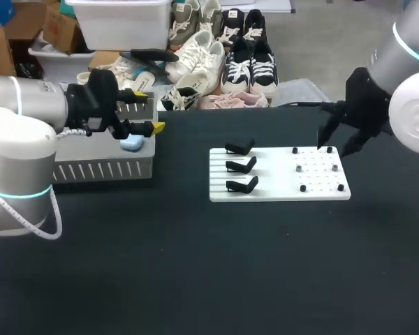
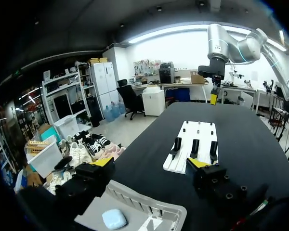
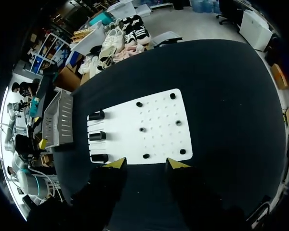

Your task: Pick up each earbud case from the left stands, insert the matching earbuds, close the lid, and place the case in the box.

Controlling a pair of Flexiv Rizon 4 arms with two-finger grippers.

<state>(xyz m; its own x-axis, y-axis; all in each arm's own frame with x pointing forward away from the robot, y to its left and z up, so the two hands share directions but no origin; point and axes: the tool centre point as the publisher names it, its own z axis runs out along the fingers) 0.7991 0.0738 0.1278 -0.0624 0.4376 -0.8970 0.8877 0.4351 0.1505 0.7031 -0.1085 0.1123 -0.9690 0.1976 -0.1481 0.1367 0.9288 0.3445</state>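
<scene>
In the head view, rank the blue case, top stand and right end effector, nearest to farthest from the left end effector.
1. Blue case, in the gray box by the left end effector.
2. Top stand, on the white board's left side.
3. Right end effector, at the board's right edge.

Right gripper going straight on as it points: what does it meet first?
Probably the white board, on its peg side; nothing shows between it and the right gripper, though depth is unclear.
</scene>
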